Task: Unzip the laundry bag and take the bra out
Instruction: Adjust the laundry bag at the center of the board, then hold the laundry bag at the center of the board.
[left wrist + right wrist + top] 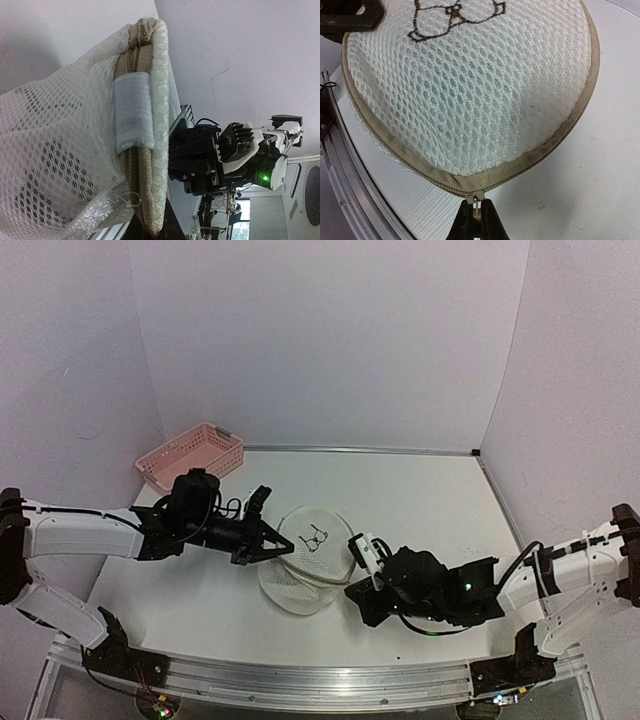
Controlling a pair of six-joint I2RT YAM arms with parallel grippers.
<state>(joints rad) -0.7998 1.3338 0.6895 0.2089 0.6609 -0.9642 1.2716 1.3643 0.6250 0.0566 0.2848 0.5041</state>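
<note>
— What has the right tool (477,204) got?
— Its two fingers are clenched on the zip pull (477,196), at the near rim of the laundry bag (470,90). On either side of the pull the zip teeth are closed.
— And the left tool (272,543)?
— Clenched too, at the bag's left rim. Its wrist view is filled by the beige zip band and a white fabric tag (132,112), but the fingers themselves are hidden there.
— So the bag sits between them?
— Yes, on the worktop (420,500), with the left tool on one side and the right tool on the other. The dark glasses-like logo (316,537) faces up on the dome.
— The bra?
— I cannot make it out through the mesh.
— What about the room?
— The worktop is white and pale walls (330,340) close it in on three sides. An aluminium rail (300,680) runs along the near edge.
— Anything else about?
— A pink slotted basket (190,455) sits at the far left corner, well apart from the bag and behind the left arm.
</note>
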